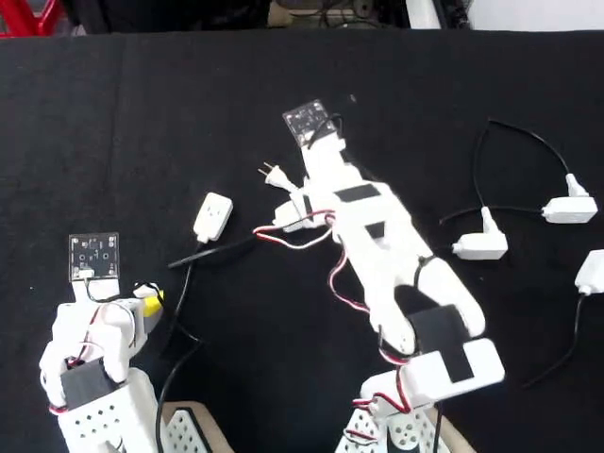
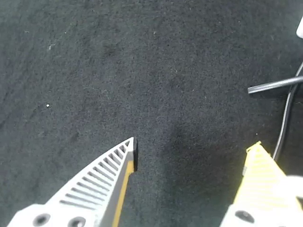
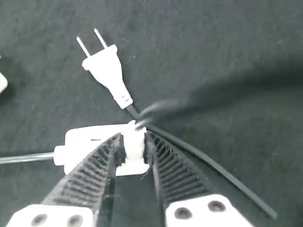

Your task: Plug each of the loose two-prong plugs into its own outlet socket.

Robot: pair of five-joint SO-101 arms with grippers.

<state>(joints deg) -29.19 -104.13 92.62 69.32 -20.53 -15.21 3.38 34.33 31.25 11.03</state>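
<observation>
A white two-prong plug (image 1: 275,176) lies on the black cloth with its prongs pointing to the far left; it is also close ahead in the right wrist view (image 3: 106,71). My right gripper (image 3: 134,138) is shut on a white plug at a small white socket block (image 3: 94,142) just in front of that two-prong plug, seen from above as the white block (image 1: 288,215) at my right gripper (image 1: 293,211). A white outlet socket (image 1: 212,216) on a black cable lies left of it. My left gripper (image 2: 194,142) stands open over bare cloth near the front left, with its yellow fingertip (image 1: 151,304) toward that cable.
Three white adapters lie at the right: one (image 1: 481,247) mid-right, one (image 1: 569,209) farther back, one (image 1: 593,271) at the edge, the first two joined by a thin black cable. A black cable (image 2: 284,118) runs beside my left gripper. The back of the cloth is bare.
</observation>
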